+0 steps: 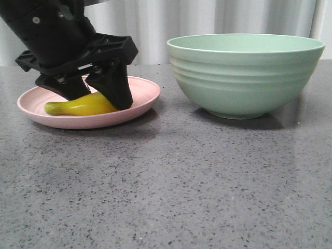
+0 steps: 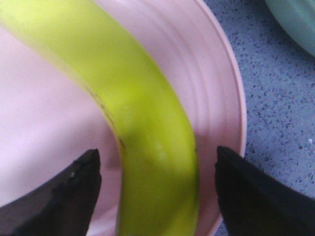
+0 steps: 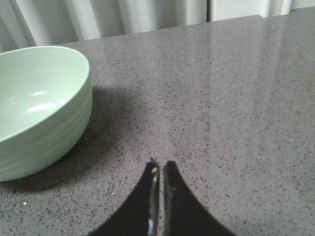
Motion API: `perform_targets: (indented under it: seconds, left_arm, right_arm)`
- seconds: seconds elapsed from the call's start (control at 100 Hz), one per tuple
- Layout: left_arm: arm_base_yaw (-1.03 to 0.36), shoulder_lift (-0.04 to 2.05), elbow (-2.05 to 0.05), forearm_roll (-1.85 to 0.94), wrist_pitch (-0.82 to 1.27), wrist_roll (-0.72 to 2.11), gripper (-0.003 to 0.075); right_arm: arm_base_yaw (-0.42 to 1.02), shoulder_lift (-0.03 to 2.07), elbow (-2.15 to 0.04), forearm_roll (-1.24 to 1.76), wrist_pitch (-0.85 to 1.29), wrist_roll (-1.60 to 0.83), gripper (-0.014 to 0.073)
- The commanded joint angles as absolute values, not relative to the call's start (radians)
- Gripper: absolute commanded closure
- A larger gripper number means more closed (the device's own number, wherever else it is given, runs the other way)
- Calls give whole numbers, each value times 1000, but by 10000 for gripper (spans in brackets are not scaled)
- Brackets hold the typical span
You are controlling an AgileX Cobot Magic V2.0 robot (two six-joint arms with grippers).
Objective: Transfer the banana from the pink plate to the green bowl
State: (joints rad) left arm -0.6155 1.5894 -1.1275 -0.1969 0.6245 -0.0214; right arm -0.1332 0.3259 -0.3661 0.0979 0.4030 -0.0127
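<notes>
The yellow banana lies on the pink plate at the left of the table. My left gripper is down in the plate, open, with one finger on each side of the banana. In the left wrist view the banana runs between the two black fingertips with a gap on each side, over the plate. The green bowl stands empty at the right; it also shows in the right wrist view. My right gripper is shut and empty above bare table beside the bowl.
The grey speckled table spreads in front of plate and bowl. White curtains hang behind. A strip of table separates the plate and the bowl.
</notes>
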Motion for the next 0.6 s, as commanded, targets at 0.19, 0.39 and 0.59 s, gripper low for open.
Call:
perform_targets:
  seconds: [0.19,0.39,0.59]
  left_arm:
    - [-622,1554,-1161,-214,619,-22,608]
    - [-622,1554,-1172,-202,660,-22,739]
    - [-628,1528,-1238,-146,702,-20,739]
  right_arm:
    - [-131,340,-401,100,326,-20,666]
    - [-75,340,-425,107,391,-20,665]
    - [-13,393,-535,107,479,-47,663]
